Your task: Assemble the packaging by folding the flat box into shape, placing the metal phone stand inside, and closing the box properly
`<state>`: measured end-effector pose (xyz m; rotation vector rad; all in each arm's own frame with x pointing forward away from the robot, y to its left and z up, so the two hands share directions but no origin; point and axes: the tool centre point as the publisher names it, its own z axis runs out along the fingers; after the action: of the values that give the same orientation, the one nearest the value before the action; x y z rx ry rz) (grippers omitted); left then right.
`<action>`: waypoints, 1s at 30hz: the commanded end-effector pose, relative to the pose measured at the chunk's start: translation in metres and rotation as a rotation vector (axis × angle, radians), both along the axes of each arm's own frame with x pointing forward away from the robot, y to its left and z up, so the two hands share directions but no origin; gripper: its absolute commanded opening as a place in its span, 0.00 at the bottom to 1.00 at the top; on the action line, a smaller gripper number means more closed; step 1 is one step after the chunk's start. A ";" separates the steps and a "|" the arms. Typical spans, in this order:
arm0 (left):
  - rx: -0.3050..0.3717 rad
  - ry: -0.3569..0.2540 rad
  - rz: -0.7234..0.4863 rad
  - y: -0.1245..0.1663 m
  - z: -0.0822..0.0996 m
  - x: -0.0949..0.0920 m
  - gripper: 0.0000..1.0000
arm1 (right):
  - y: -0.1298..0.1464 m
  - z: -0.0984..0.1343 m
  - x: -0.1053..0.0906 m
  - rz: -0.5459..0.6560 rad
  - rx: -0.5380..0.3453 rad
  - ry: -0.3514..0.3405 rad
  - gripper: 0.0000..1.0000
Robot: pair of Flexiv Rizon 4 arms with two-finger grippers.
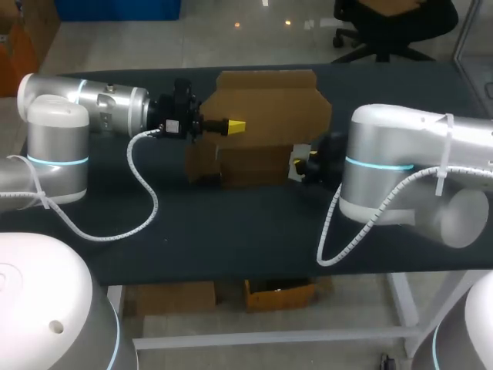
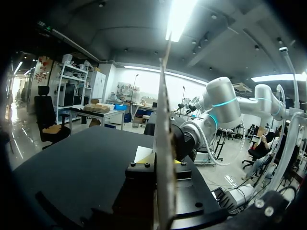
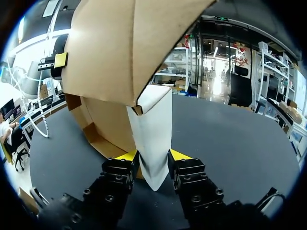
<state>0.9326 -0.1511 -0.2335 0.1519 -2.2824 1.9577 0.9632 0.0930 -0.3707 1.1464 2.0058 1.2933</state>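
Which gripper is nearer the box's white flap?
Right. The right gripper has its jaws part open around the white flap; the left gripper grips the box toward its other side, apart from that flap.

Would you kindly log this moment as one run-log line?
phase: folding | left gripper: shut on brown cardboard box | right gripper: part open around its flap | metal phone stand: not in view

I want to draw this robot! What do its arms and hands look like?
The left arm and right arm are fat round tubes, silver and white, each with a glowing blue ring. A curly white cable hangs off each. The left hand and right hand are black blocks with bright yellow fingertips.
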 end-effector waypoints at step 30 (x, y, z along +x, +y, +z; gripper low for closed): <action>0.000 0.001 -0.004 0.000 -0.004 0.000 0.00 | 0.004 -0.009 0.012 -0.329 -0.021 0.031 0.16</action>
<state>0.9325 -0.1510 -0.2335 0.1519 -2.2824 1.9575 0.9729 0.0900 -0.3760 1.3797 1.8468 1.2073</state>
